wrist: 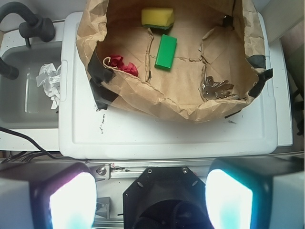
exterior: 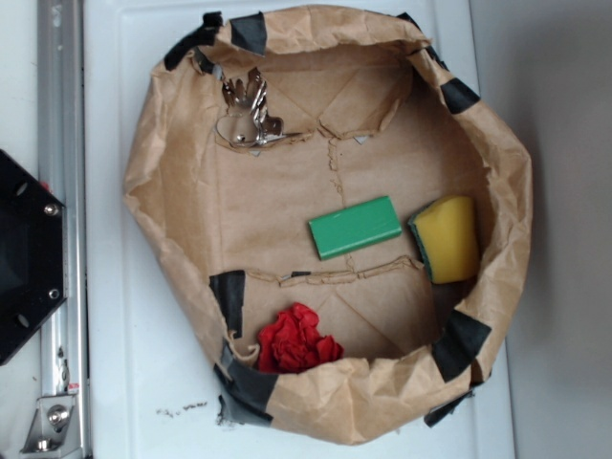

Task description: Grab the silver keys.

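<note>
We see a white desk [exterior: 124, 382] carrying a wide, shallow brown paper bag [exterior: 172, 182] whose rolled-down walls are patched with strips of black tape [exterior: 229, 296]. On the bag's floor, the green block [exterior: 355, 227] lies near the middle, tilted a little, with the yellow sponge [exterior: 448, 237] just beside it toward the bag's wall; the sponge has a dark green layer along one edge. A crumpled red cloth [exterior: 296, 341] sits close to a taped stretch of the wall, well apart from the block. The silver keys [exterior: 249, 110] lie in the far corner from the cloth, tucked against the paper wall by a torn flap, apart from everything else in the bag. In the wrist view the pincer [wrist: 151, 200] hangs over the desk's near edge, outside the bag and well away from the keys [wrist: 215, 89]; its two fingers [wrist: 71, 200] stand wide apart with nothing between them, so we read it as released. Off the desk, a grey tray [wrist: 19, 102] holds a crumpled white paper [wrist: 50, 82].
</note>
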`<state>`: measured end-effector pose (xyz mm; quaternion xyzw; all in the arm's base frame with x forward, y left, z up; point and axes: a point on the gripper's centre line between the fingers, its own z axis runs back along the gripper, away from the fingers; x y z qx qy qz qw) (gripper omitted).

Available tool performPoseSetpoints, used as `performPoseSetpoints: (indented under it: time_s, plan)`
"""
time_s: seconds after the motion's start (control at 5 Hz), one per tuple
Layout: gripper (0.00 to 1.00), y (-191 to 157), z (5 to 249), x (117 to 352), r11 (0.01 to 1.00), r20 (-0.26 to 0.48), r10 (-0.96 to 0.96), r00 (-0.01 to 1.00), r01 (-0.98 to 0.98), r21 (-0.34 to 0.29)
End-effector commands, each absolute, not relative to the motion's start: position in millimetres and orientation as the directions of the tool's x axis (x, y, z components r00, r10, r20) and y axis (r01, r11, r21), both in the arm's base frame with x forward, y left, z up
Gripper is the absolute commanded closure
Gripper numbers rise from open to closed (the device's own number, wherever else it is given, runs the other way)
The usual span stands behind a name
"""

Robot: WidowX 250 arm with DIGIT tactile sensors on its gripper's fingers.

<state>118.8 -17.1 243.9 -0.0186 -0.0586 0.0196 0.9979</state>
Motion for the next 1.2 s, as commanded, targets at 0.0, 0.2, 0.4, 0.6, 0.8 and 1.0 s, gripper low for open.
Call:
performPoseSetpoints:
  time_s: [0.0,0.2,0.4,0.6,0.8,1.0]
  plan:
    - [0.0,-17,244,119,0.999,0.116,0.041,0.992,-0.037,-0.039]
    - [0.0,-4,239,158,0.997,0.138,0.073,0.988,-0.069,-0.034]
    - [0.0,12,234,196,0.994,0.167,0.104,0.98,-0.099,-0.038]
    - [0.0,28,223,221,0.999,0.165,0.043,0.985,-0.038,-0.034]
    - [0.0,47,205,231,0.997,0.119,-0.072,0.99,0.073,0.001]
    - [0.0,58,184,228,0.978,-0.083,-0.206,0.975,0.204,-0.031]
